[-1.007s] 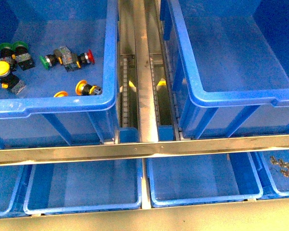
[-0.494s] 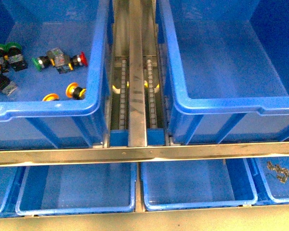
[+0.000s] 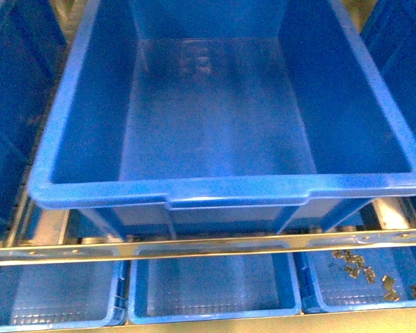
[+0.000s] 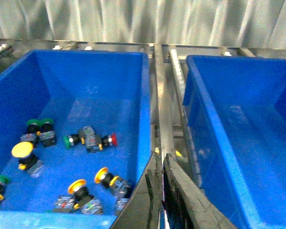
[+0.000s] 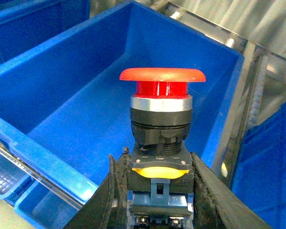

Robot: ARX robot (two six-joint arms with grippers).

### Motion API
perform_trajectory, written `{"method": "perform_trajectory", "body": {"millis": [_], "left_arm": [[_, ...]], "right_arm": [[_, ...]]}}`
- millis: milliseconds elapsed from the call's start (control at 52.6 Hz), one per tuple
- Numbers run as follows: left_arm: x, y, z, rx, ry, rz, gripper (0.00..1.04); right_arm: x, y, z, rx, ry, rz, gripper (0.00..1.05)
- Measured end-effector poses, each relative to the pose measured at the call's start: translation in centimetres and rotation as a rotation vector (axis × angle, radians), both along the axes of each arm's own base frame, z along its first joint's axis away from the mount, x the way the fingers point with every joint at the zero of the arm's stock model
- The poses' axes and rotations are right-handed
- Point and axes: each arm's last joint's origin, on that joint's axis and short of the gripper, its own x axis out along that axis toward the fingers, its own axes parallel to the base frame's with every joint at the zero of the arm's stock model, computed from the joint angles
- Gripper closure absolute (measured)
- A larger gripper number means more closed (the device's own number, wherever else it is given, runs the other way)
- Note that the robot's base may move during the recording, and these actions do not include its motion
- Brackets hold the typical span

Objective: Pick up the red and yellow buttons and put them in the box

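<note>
Red mushroom push-button (image 5: 161, 81) is being clamped at its contact block by right gripper (image 5: 155, 191), cap up, over the deep blue crate (image 5: 76, 81). Left gripper (image 4: 162, 191), nearly closed on nothing, is being held above the steel rail (image 4: 157, 86) beside that crate. Across it, yellow buttons (image 4: 22, 150) are being stored in a neighbouring crate (image 4: 109, 81).

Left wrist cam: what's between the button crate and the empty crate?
A metal rail and a roller strip, seen in the left wrist view, separate the button crate and the empty crate.
</note>
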Motion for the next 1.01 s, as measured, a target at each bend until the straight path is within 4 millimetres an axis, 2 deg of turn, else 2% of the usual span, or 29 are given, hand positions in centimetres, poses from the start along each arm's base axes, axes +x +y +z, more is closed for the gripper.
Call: {"method": "perform_trajectory", "body": {"millis": [152, 285, 1007], "left_arm": [[-0.2, 0.0, 0.0, 0.0, 0.002, 0.0, 1.02], [-1.3, 0.0, -0.4, 0.0, 0.021, -0.001, 1.02], [-1.3, 0.0, -0.4, 0.003, 0.018, -0.001, 1.02]], "right_arm": [[-0.1, 0.2, 0.0, 0.011, 0.005, 0.006, 0.79], [-0.2, 0.3, 0.0, 0.025, -0.008, 0.015, 0.79], [0.0, 0.4, -0.3, 0.047, 0.0, 0.032, 0.79]]}}
